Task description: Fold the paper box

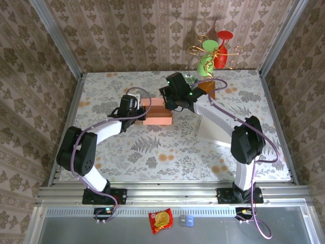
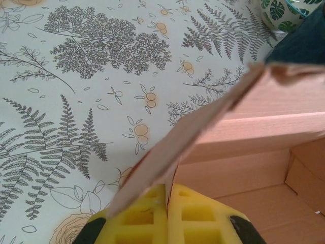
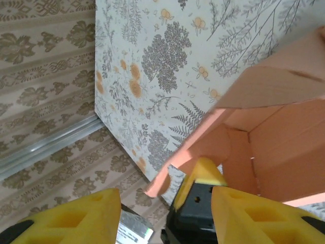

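Observation:
The pink paper box [image 1: 158,115] lies part-folded at the middle of the table, its brown inside open in the left wrist view. My left gripper [image 1: 137,110] is at the box's left end; its yellow pads [image 2: 147,216] are shut on a thin pink flap [image 2: 203,127] that rises slanting away. My right gripper [image 1: 171,100] hovers over the box's back edge, its yellow fingers [image 3: 76,218] half open with nothing between them. In the right wrist view the box wall [image 3: 274,142] stands to the right, and the left gripper's pad [image 3: 204,175] sits at the flap below.
A white sheet [image 1: 213,127] lies right of the box under the right arm. Green and red cups with gold wire [image 1: 216,51] stand at the back edge. A leaf-patterned mug [image 2: 282,12] is beyond the box. A snack packet [image 1: 160,219] lies off the table, near the bases.

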### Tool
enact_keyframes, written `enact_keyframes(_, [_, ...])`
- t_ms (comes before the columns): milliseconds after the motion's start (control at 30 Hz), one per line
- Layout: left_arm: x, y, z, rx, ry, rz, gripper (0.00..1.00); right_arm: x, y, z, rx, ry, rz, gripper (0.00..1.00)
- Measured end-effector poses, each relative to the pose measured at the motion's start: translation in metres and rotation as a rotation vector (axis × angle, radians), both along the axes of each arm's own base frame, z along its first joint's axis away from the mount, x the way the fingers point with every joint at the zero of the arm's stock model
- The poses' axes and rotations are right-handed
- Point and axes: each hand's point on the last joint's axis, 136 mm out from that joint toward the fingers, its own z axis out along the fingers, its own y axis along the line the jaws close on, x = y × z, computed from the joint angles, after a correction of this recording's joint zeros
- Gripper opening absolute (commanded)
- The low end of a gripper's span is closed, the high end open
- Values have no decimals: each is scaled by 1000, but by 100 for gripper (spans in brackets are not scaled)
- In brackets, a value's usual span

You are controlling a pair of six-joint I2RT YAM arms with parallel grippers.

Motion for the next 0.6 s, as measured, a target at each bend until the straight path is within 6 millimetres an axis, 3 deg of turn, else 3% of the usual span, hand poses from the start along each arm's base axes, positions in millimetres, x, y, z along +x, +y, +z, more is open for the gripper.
enact_keyframes(333, [-1, 1, 0, 9, -5, 15, 0, -2, 10, -35, 43, 155, -67, 41])
enact_keyframes(600, [-2, 0, 0, 12, -7, 14, 0, 0, 10, -44, 53, 189, -96, 32])
